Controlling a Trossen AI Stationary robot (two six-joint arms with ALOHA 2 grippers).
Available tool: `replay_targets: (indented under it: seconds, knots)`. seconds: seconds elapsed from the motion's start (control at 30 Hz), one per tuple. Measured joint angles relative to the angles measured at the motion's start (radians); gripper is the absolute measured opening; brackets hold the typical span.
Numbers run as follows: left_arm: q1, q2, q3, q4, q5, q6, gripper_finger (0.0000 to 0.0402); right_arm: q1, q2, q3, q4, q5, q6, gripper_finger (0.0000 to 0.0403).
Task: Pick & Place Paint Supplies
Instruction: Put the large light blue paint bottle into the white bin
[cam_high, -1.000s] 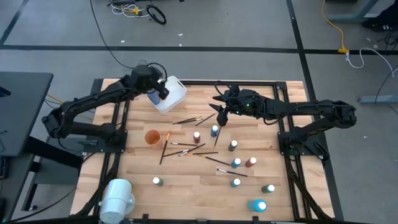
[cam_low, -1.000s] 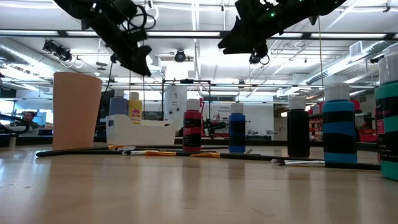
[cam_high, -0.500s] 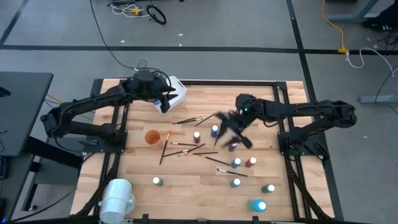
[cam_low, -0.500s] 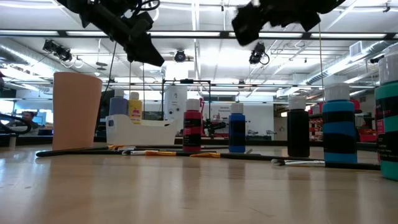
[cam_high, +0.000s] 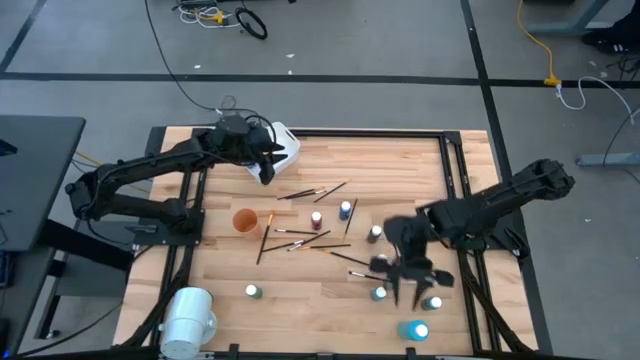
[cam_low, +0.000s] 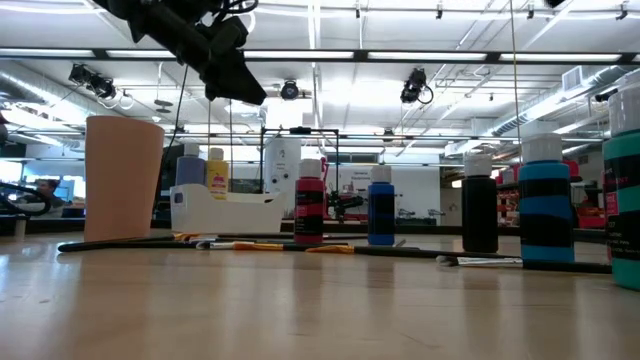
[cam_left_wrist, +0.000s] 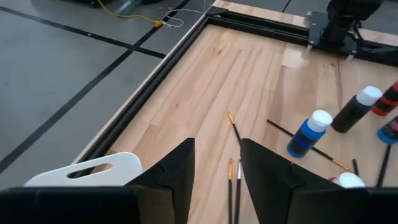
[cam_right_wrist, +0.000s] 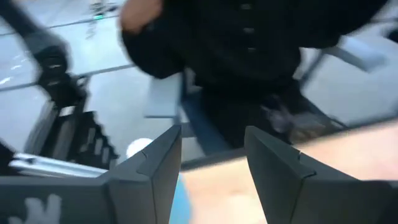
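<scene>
High view: left gripper (cam_high: 264, 166) hung over the tub (cam_high: 283, 148) at the table's (cam_high: 420, 170) far left. Right gripper (cam_high: 408, 283) was blurred among the near-right bottles (cam_high: 380, 262). Brushes (cam_high: 300, 238) lay scattered mid-table beside an orange cup (cam_high: 245, 220).

Low view: red bottle (cam_low: 310, 214), blue bottle (cam_low: 380, 213) and a black one (cam_low: 479, 211) stood upright.

Left wrist view: fingers (cam_left_wrist: 177, 171) were apart, holding nothing.

Right wrist view: fingers (cam_right_wrist: 158, 165) were apart, nothing between.
</scene>
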Motion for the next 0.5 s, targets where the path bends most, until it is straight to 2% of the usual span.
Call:
replay_targets:
  seconds: [0.23, 0.4, 0.5]
  knots:
    - [-0.041, 0.000, 0.000, 0.000, 0.011, -0.091, 0.0137, 0.161, 0.010, 0.000, 0.032, 0.000, -0.015, 0.0178]
    - [-0.076, 0.000, 0.000, 0.002, 0.012, -0.087, 0.0133, 0.251, 0.060, 0.000, 0.046, 0.126, -0.015, 0.0178]
    - [-0.091, 0.000, 0.000, 0.004, 0.011, -0.086, 0.0131, 0.280, 0.116, -0.001, 0.161, 0.176, 0.066, 0.0178]
